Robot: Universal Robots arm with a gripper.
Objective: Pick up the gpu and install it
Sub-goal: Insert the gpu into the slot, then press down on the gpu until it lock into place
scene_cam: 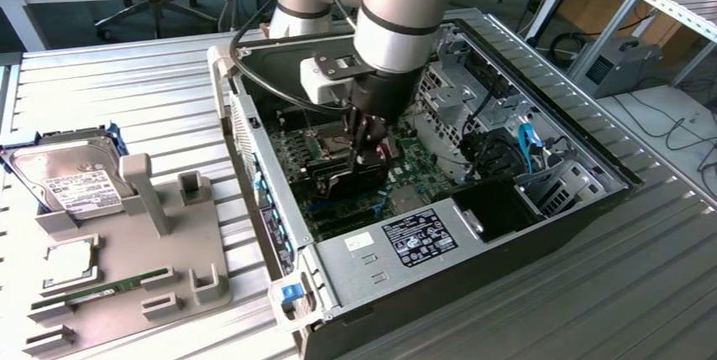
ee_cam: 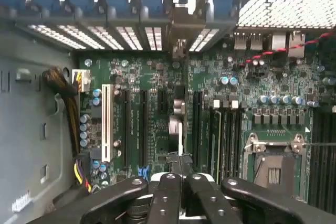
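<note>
**Robot arm (scene_cam: 404, 7) is reaching into an open steel case (scene_cam: 370, 289), seating a gpu (scene_cam: 361, 177).**

All around the gripper (scene_cam: 367, 152) is lying the glossy green board (ee_cam: 142, 77), ribbed with long black slots. Directly under the fingertips the thin, flat gpu is standing edge-on, its silver bracket pointing towards the perforated rear wall. The gripper is clenching shut over the card's upper edge; whether it is pinching or merely pressing is unclear. Doing this well probably means keeping the card upright, lining it along one slot and pushing straight down, evenly.
</note>
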